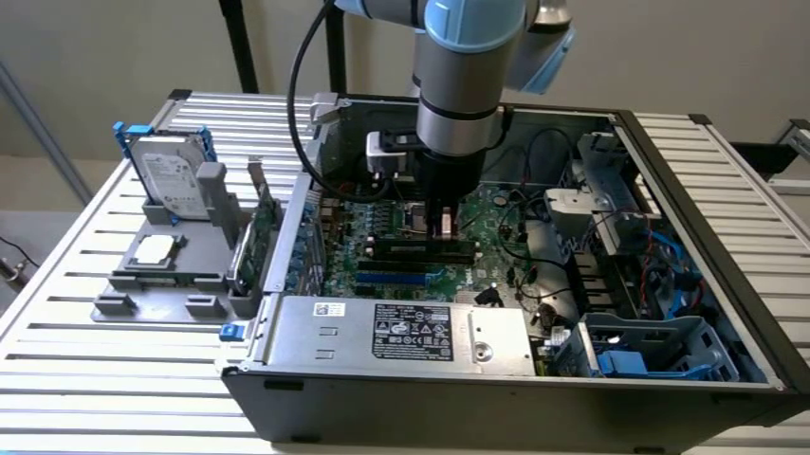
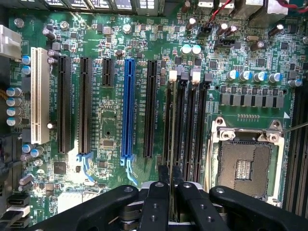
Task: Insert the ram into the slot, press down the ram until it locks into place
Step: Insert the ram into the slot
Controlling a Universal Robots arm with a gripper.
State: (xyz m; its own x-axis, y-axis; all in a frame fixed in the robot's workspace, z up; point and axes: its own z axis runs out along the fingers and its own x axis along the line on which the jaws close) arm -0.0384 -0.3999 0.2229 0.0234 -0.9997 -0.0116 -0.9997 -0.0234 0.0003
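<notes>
Two black fingertips [image 2: 163, 174] of the gripper [image 2: 170, 175] pinch the thin green circuit-board ram [image 2: 172, 120]. It stands edge-on, its long axis running straight out from them along the narrow black memory slot [image 2: 167, 139] farthest from the square silver processor socket [image 2: 245, 166]. Around lie the green motherboard [image 2: 110, 120] and the open grey computer case [image 1: 506, 379].

Exterior view: arm [image 1: 462, 85] is cut off at the top edge, and gripper [image 1: 443, 232] hides part of the slots [image 1: 398, 251]. Wrist view: ram [image 2: 172, 134] is seen edge-on (just a thin line), chips hidden, near end buried between fingers [image 2: 156, 207], which run off frame. Board print is too small to read.
</notes>
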